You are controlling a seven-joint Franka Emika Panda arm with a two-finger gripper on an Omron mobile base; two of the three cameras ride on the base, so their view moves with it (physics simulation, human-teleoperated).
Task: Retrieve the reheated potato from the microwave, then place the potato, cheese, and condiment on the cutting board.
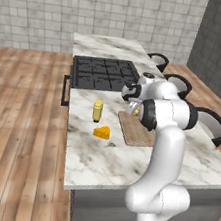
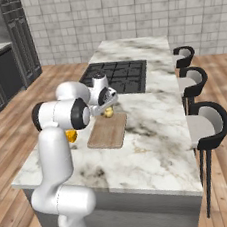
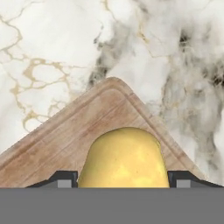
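I have the potato [image 3: 124, 158] clamped between the pincer [image 3: 124, 183] tips over a corner of the cutting board [image 3: 65, 135] on the worktop [image 1: 125, 160]. It looks light, firm and round, so it could roll; a grip across its widest part suits it. My arm is folded forward, hand pointing down.

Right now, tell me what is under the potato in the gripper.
The potato sits between the gripper fingers over a corner of the cutting board. Whether it touches the wood is hidden by the potato itself.
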